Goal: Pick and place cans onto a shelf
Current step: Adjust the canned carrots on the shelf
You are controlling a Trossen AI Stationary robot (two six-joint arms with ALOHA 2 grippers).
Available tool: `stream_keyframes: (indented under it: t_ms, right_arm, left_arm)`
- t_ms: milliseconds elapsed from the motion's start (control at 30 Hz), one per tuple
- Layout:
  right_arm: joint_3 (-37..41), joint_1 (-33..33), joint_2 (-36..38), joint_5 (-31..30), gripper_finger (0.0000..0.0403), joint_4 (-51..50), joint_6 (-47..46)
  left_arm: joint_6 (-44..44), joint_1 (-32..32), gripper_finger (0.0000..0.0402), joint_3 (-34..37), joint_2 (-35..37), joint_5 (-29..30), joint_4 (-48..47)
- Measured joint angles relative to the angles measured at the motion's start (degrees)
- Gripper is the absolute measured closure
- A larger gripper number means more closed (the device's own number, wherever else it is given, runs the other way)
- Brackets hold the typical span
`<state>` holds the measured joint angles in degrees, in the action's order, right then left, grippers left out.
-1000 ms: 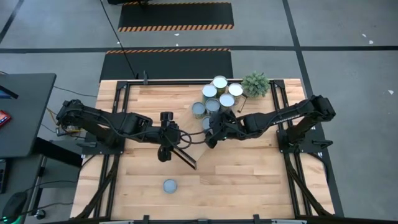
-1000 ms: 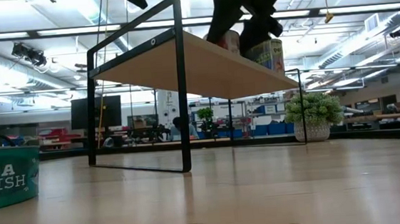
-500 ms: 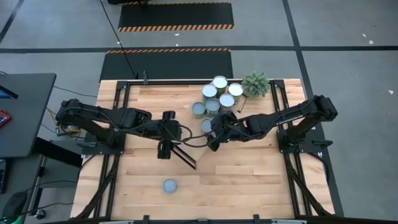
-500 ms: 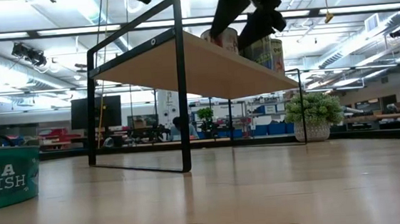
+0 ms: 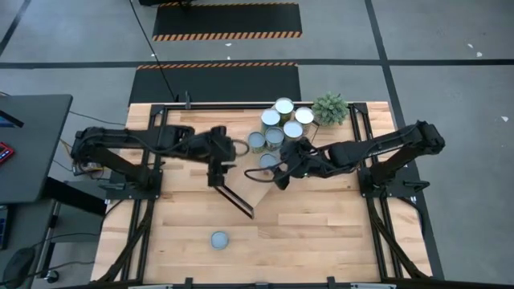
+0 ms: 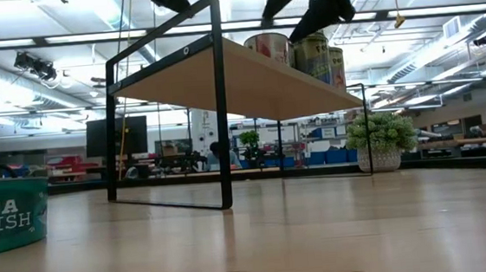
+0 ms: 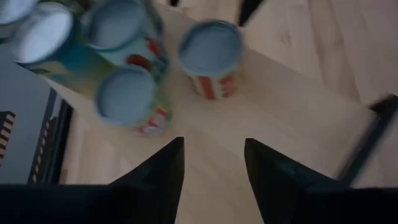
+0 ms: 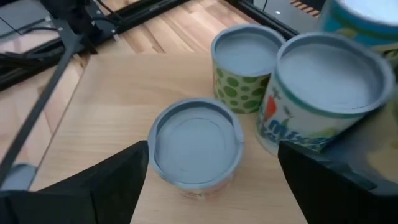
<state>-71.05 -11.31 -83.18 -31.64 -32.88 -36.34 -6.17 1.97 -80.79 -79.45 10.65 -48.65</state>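
The light-wood shelf [image 5: 255, 193] with dark end frames [image 6: 220, 103] stands on the table. Several cans stand on its top; the nearest to both grippers has a pale blue-grey top [image 8: 196, 146] [image 5: 267, 161] [image 7: 210, 53]. One more can [image 5: 219, 239] stands on the table near the front edge and shows as a green tin in the low view [image 6: 6, 215]. My right gripper [image 8: 224, 193] [image 5: 279, 178] is open, above and just behind the nearest can, its fingers apart from it. My left gripper [image 7: 211, 171] [image 5: 217, 178] is open and empty over the shelf's left end.
A small green potted plant [image 5: 330, 108] [image 6: 382, 138] stands at the table's far right, beside the can cluster. Bare tabletop [image 5: 321, 233] lies toward the near edge, around the lone can. Dark frame rails [image 5: 157, 160] run along the table's left and right sides.
My right gripper has risen off the nearest can and drawn back a little toward the table's right edge; the can stays upright on the shelf. My left gripper has gone toward the table's far edge, above the shelf's left end.
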Motion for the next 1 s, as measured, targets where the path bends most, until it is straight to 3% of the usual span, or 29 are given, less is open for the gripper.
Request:
stream_keyframes:
  t_ms: [300,600,800,1000]
  right_arm:
    - [0.0,0.0,7.4,0.2,0.0038,-8.1,1.8]
    - [0.0,1.3,14.1,0.8,0.0053,-20.6,2.9]
    - [0.0,3.3,15.5,-1.4,0.0054,-24.6,2.5]
    - [0.0,4.7,15.1,-1.3,0.0054,-24.7,3.5]
  left_arm:
    - [-0.5,-9.7,0.0230,0.0,-0.5,-4.7,9.6]
    - [-0.2,-15.8,0.0230,0.0,-6.4,-7.6,16.1]
    - [-0.3,-18.4,0.0230,0.0,-10.3,-8.4,20.2]
    - [0.0,-20.9,0.0230,0.0,-12.9,-13.7,22.7]
